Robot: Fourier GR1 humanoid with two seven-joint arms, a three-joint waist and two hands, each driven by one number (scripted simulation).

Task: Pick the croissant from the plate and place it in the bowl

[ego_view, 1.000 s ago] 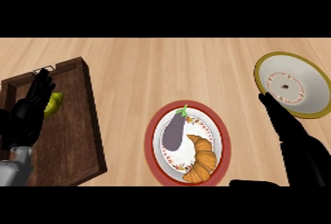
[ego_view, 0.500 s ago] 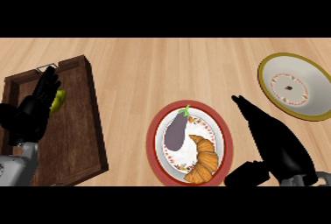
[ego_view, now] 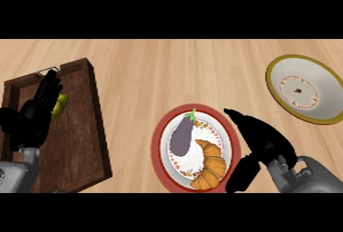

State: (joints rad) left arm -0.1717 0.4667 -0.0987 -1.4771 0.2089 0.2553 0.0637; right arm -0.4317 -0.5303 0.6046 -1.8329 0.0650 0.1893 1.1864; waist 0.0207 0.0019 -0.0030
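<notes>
A golden croissant (ego_view: 209, 165) lies on the red-rimmed plate (ego_view: 161, 140) at the lower middle, beside a purple eggplant (ego_view: 181, 136). The white bowl (ego_view: 305, 88) with a yellow rim sits at the upper right. My right hand (ego_view: 262, 140) hovers just right of the plate, open, with its fingers stretched toward the plate's upper edge and its thumb pointing down near the croissant. It holds nothing. My left hand (ego_view: 33, 118) rests open over the wooden tray at the left, fingers up.
A dark wooden tray (ego_view: 80, 136) fills the left side, with a small green fruit (ego_view: 60, 105) partly hidden behind my left hand. Bare wooden counter (ego_view: 174, 72) stretches between tray, plate and bowl.
My right hand has moved left and down, from near the bowl to the plate's right edge beside the croissant. The left hand has barely shifted.
</notes>
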